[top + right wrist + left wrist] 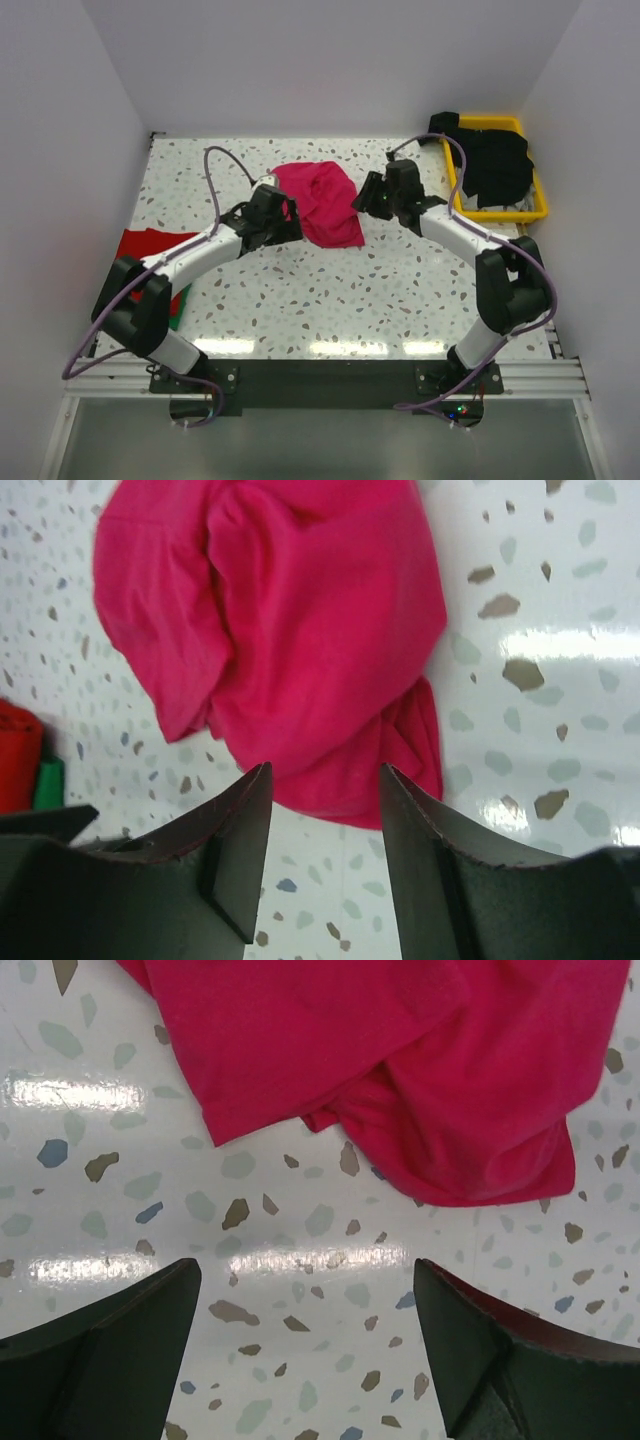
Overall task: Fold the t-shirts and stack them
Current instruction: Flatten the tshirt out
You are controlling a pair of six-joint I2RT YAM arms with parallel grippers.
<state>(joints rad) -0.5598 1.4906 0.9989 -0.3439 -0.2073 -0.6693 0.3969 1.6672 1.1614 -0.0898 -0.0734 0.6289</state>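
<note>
A crumpled magenta-pink t-shirt (pixel 322 200) lies on the speckled table at the middle back; it also shows in the left wrist view (pixel 400 1070) and the right wrist view (pixel 290 630). My left gripper (pixel 290 222) is open and empty just left of the shirt, its jaws over bare table (pixel 305 1290). My right gripper (pixel 362 200) is open and empty at the shirt's right edge (pixel 325 780). A red t-shirt (pixel 150 245) lies at the left edge with a green one (pixel 176 310) under it. Black t-shirts (pixel 495 160) fill the tray.
A yellow plastic tray (pixel 540 208) stands at the back right against the wall. White walls close in the table on the left, back and right. A purple cable (pixel 215 170) loops above the left arm.
</note>
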